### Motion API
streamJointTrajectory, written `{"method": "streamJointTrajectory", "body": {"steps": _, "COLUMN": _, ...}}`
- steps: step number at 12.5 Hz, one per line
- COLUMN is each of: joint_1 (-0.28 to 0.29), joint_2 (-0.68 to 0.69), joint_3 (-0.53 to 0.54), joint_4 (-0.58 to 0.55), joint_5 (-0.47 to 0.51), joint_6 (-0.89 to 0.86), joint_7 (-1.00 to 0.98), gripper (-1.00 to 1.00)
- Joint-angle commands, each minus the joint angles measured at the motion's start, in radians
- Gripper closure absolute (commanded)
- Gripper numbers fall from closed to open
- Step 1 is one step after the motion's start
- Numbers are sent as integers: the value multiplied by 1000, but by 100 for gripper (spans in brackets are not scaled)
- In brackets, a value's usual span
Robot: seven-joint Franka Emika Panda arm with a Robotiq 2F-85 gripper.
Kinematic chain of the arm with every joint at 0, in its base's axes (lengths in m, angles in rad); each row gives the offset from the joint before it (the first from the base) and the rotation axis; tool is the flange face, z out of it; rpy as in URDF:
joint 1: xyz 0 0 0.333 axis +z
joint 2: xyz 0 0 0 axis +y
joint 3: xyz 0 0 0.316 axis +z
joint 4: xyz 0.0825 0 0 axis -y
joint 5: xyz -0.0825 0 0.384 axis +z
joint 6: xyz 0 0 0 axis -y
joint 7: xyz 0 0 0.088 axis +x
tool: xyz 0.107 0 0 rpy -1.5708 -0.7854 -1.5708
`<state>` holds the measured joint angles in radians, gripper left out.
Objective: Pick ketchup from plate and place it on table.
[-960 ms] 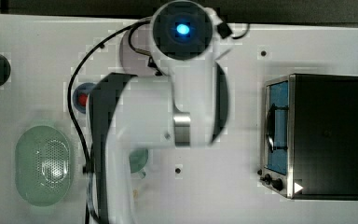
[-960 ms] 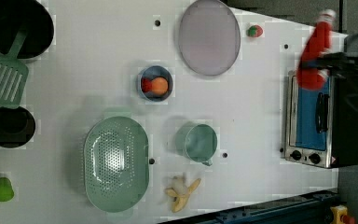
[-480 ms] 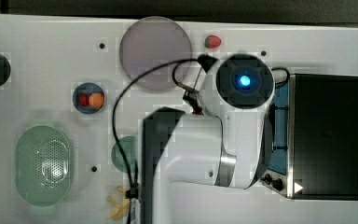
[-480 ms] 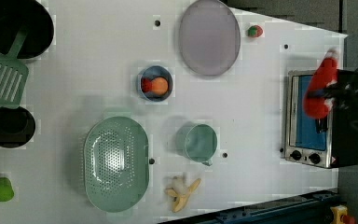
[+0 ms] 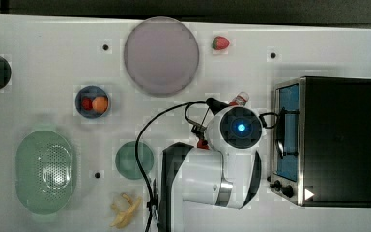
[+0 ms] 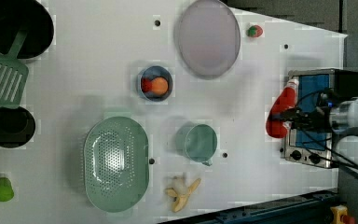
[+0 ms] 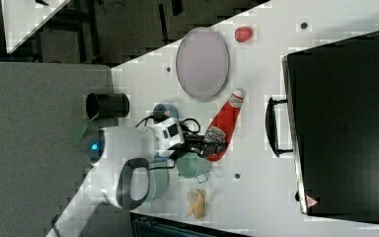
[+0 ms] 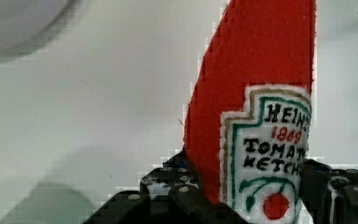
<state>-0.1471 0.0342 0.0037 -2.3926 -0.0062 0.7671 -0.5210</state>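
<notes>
The ketchup [image 7: 222, 129] is clamped at its base between the fingers of the gripper [image 7: 208, 146], held over the table [image 7: 256, 168] between the plate [image 7: 202, 63] and the oven [image 7: 345, 123].

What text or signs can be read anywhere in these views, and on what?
"HEIN", cut off at the bottle's edge: ketchup label.
"1869": same label.
"TOMAT" / "KETCH", cut off: same label.
Red-and-white triangle mark on the oven: no legible text.
Oven knob markings: too small to read.
</notes>
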Motion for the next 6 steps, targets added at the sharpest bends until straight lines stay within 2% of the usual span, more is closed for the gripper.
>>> {"method": "streamJointTrajectory", "body": {"steps": 1, "joint_1": 34, "joint_2": 63, "joint_3": 37, "joint_4": -19, "joint_5": 7, "joint_6": 142, "joint_7": 35, "gripper": -21}}
{"method": "streamJointTrajectory", "body": {"steps": 3, "joint_1": 33, "joint_2": 106, "joint_3": 38, "joint_4": -26, "joint_5": 7, "joint_6": 213, "joint_7": 35, "gripper": -21}}
{"method": "streamJointTrajectory", "body": {"steps": 4, "joint_1": 33, "joint_2": 108, "joint_3": 37, "joint_4": -27, "joint_5": 7, "joint_6": 210, "joint_7": 35, "gripper": -29}}
{"method": "streamJointTrajectory", "body": {"steps": 6, "joint_1": 31, "joint_2": 98, "joint_3": 36, "joint_4": -23, "joint_5": 7, "joint_6": 206, "joint_7": 35, "gripper": -72}}
